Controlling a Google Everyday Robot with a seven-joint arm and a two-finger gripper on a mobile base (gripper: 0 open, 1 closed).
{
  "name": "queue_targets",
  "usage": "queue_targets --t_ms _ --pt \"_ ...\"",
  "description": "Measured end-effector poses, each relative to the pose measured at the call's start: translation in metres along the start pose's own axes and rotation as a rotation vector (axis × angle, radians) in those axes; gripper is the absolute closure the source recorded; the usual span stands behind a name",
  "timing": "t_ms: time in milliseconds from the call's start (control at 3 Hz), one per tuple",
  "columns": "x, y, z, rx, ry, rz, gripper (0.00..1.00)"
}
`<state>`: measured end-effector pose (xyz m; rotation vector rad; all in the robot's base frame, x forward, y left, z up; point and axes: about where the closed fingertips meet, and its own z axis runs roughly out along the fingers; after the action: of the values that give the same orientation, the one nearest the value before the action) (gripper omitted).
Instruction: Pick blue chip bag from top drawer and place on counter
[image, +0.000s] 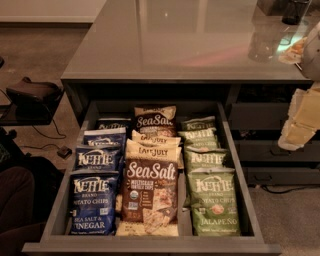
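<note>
The top drawer (57, 200) is pulled open below the grey counter (175, 45). Several blue Kettle chip bags stand in its left column; the front one (94, 202) reads Sea Salt & Vinegar, with others behind it (98, 159). My gripper (300, 122) hangs at the right edge of the view, outside the drawer and above its right side, level with the cabinet front. It holds nothing that I can see and is well apart from the blue bags.
Brown Sea Salt bags (150, 192) fill the middle column and green Jalapeño bags (214, 202) the right. Dark containers (295, 10) and a glass (262, 42) stand on the counter's far right. Lower drawers (280, 150) are shut. A dark chair (30, 95) stands left.
</note>
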<state>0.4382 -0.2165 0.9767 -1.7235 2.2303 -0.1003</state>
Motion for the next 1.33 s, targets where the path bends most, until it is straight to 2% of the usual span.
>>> queue_targets --t_ms 333,667,1000,1333 --pt "0.0 0.0 0.0 0.0 0.0 0.0 0.0" --pt "-0.008 0.004 0.008 -0.017 -0.034 -0.025 0.0" --pt "-0.034 0.02 0.039 -0.071 -0.151 -0.112 0.0" --pt "-0.08 0.041 0.07 -0.141 -0.289 -0.192 0.0"
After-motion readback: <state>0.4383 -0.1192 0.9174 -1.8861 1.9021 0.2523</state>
